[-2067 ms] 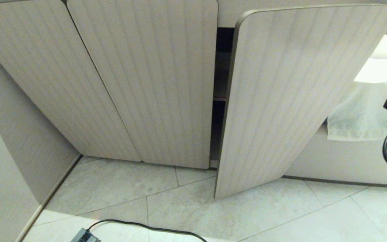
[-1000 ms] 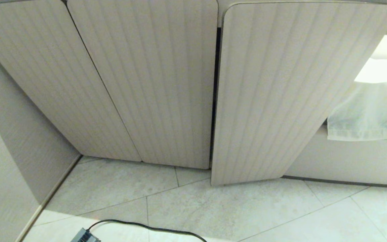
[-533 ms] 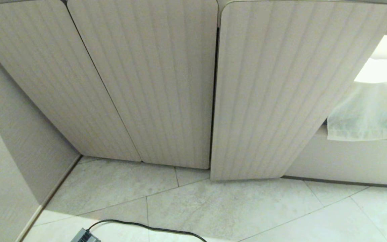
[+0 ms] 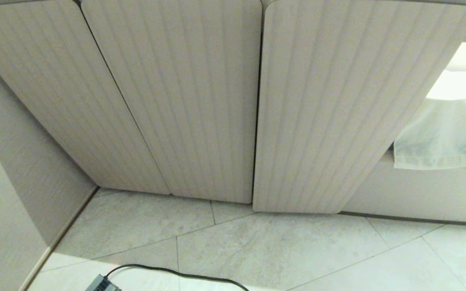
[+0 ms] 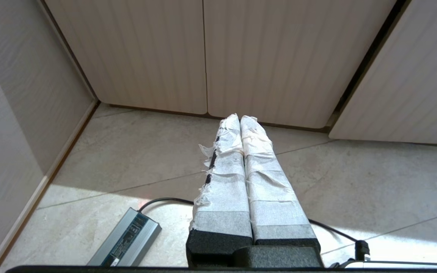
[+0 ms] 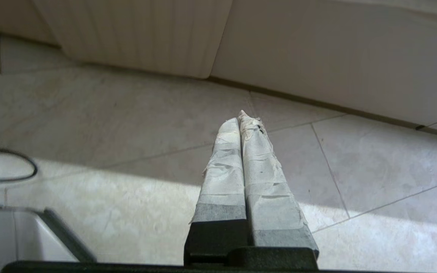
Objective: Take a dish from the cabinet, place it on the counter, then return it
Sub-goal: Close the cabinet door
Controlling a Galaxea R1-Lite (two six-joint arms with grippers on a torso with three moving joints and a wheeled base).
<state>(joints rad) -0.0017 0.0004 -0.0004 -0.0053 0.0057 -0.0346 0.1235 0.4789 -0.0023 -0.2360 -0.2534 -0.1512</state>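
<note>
A: Where is the cabinet [image 4: 200,101] sitting?

B: It is filling the head view from nine to two o'clock, the left and middle ribbed doors lying flush; the right-hand door [image 4: 330,109] is slightly ajar, showing only a thin dark seam beside the middle one. The dish is not showing anywhere.

A: And the end effectors?

B: The left end effector [image 5: 239,118] is hanging over the tiled floor [image 4: 281,250], taped fingers pressed together, gripping nothing. The right end effector [image 6: 240,116] is likewise pinched tight and empty, pointing at the floor near the door's lower corner.

A: Anything else?

B: A grey power brick [image 5: 125,242] with a black cable [image 4: 176,273] is lying at seven o'clock, and a sheer white cloth [image 4: 443,135] is hanging at three o'clock.
</note>
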